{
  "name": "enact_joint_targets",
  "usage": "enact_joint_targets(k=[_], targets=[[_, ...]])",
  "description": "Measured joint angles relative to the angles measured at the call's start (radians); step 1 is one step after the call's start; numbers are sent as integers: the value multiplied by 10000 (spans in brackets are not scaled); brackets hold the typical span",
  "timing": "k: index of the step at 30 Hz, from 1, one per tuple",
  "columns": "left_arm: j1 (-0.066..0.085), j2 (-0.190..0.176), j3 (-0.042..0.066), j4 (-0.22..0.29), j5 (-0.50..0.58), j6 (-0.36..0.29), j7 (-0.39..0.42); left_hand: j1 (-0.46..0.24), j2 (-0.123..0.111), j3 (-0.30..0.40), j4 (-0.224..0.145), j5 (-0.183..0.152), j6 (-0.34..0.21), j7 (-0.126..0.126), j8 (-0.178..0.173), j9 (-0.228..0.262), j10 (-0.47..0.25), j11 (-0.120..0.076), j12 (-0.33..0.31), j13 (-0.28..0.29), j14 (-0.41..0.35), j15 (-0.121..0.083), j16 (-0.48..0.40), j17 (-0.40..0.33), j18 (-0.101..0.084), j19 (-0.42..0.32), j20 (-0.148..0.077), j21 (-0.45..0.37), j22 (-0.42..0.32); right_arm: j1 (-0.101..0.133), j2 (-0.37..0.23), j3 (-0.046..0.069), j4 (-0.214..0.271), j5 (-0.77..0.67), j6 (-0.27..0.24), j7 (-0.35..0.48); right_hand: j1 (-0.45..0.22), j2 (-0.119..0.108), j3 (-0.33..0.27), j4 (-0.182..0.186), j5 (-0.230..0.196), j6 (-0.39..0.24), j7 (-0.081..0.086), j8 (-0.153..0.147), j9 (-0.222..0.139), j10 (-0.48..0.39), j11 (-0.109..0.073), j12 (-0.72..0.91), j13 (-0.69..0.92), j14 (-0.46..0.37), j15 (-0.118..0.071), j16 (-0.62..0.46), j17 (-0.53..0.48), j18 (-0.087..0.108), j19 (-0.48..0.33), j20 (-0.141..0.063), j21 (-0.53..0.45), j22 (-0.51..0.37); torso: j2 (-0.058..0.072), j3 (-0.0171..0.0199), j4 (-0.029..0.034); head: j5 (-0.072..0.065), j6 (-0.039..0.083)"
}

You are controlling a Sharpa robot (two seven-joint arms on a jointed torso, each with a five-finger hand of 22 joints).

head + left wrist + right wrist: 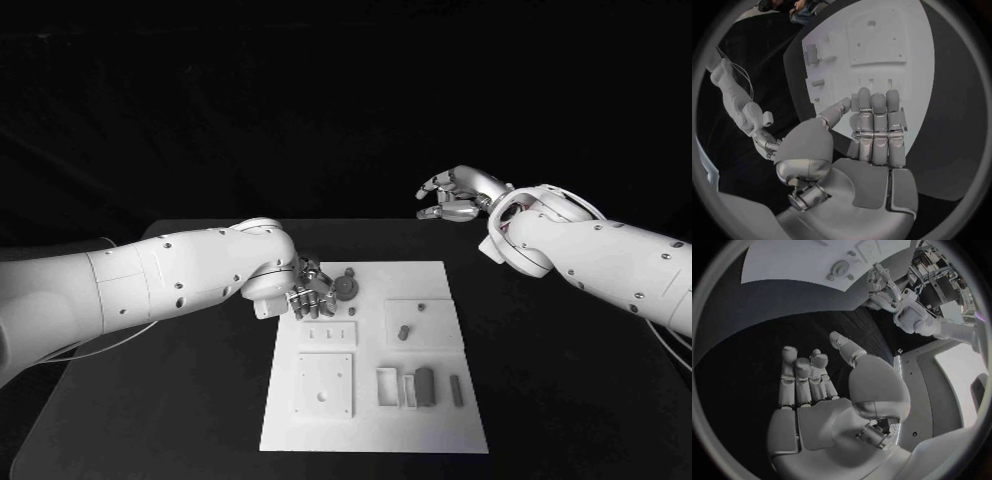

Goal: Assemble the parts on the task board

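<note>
We see the task board (433, 420) in the middle of the table (577, 400), grey parts (423, 385) on it. The left hand (310, 295) hovers above its far-left corner, fingers straight, holding nothing. The right hand (459, 195) is raised beyond the board, empty, fingers apart. We read no writing.

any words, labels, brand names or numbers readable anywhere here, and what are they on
None can be read.
Task board: plain white, with no print I can make out.
Left hand and right hand: no markings visible on them or on the white arms.
Grey parts on the board: too small to tell if anything is marked.
</note>
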Motion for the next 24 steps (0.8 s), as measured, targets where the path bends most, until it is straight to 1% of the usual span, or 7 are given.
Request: enact_joint_targets(k=[2,5,10,14,19,22,24], targets=[[-28,11,1,-25,-45,122,-40,-39,12,0,0,-7,2,-2,0,40,-9,-8,78,38,-21,-21,81,-24,-3,0,0,0,36,0,1,0,23,3,8,0,0,0,0,0,0,0,0,0,0,0,0,0,-7,0,1,0,-8,0,0,0,-20,0,0,0,-4,-4,-19],[-70,37,0,-95,-93,276,-100,-52,0,0,0,-121,24,-25,-2,63,-10,-9,88,62,-35,-35,119,-44,-9,0,0,0,63,0,3,0,37,7,22,0,0,0,0,0,0,1,-1,0,0,0,1,0,-7,12,14,0,-8,0,0,0,-41,0,0,3,-9,-24,-52],[-151,131,0,-230,-146,427,-167,-55,-2,-1,0,-123,31,-33,-4,103,-11,-9,164,103,-35,-35,209,-70,-42,1,-1,24,109,0,6,0,51,11,43,0,0,0,0,0,0,3,-2,0,1,-37,37,0,-7,10,16,0,-8,0,0,0,-41,0,0,0,2,-58,-89],[-242,247,0,-305,-170,516,-207,-170,11,30,30,-124,38,-29,67,222,-52,-49,424,237,-82,-81,515,-134,-55,94,-57,115,252,0,45,0,21,13,61,0,0,0,0,0,0,14,-14,0,1,-37,38,0,-15,-3,29,0,-8,0,-1,1,-41,0,1,-11,12,-81,-123],[-335,374,-1,-416,-193,565,-229,-181,2,29,31,-100,69,1,130,344,-65,-61,615,370,-124,-124,776,-220,-38,176,-108,209,424,0,76,0,-11,15,83,0,0,0,0,0,0,16,-15,0,1,-37,38,0,-18,-5,32,0,-8,0,-1,1,-41,0,1,-21,17,-96,-124],[-393,419,-1,-500,-231,566,-237,-224,44,28,32,-43,69,0,134,410,-66,-61,734,425,-124,-124,918,-275,-38,176,-108,210,491,0,86,0,-18,16,93,-8,0,0,0,0,39,16,-16,0,-8,-36,37,0,-18,-5,33,0,-8,0,-1,1,-41,0,1,-23,17,-99,-117],[-429,457,-1,-553,-289,566,-243,-249,69,28,32,-43,68,1,188,460,-74,-69,831,474,-163,-163,1034,-330,-39,233,-161,281,566,0,110,0,-30,16,101,-20,0,0,0,0,39,17,-16,0,-8,-36,38,0,-18,-5,33,0,-10,0,-1,2,-41,0,2,-29,17,-108,-117]])
